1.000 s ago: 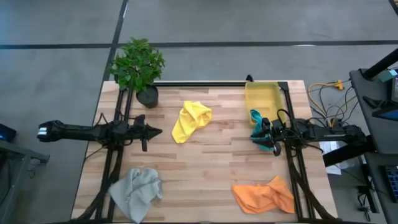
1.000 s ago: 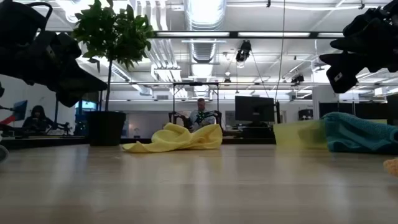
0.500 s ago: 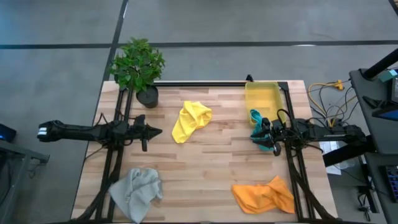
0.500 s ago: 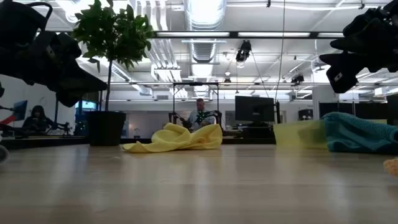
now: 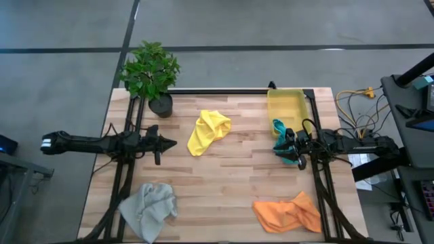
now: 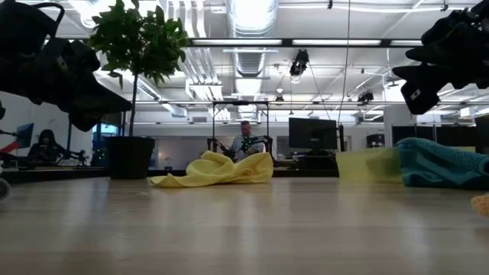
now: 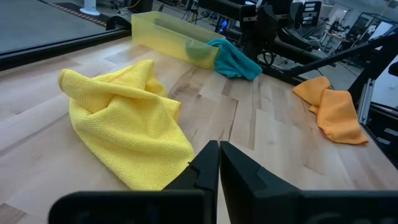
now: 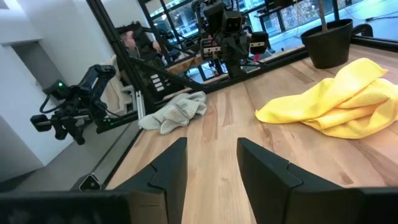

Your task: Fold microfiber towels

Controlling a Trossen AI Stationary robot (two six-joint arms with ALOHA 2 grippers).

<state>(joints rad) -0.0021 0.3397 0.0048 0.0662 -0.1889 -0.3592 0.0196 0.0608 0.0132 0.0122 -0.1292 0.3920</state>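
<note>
Towels all lay crumpled, none folded. Yellow towel [image 5: 208, 131] sat near the table's middle, toward the far edge; teal towel [image 5: 279, 135] was draped over the near rim of the yellow bin [image 5: 285, 105] and spilled onto the wood; orange towel [image 5: 288, 213] lay at the near right corner, grey towel [image 5: 149, 208] at the near left corner. All four were well apart from one another.

Left gripper [image 5: 167, 143] hovered at the left side of the table, pointing toward the yellow towel, its fingers pressed together and holding nothing. Right gripper [image 5: 290, 148] hung just beside the teal towel at the right edge, fingers parted with a clear gap and nothing between them.

Handling judgement: cloth looked light, limp and napped, so it should not slip in a pinch but would sag and bunch when lifted. No stiffness to push against; sliding it would likely drag wrinkles along. Best hold appeared to be a free corner or hem edge, one per gripper, so the square could be pulled flat before folding. On the yellow towel, the raised peak facing the left gripper seemed the easiest first pinch. Potted plant [image 5: 152, 74] stood clear at the far left.
</note>
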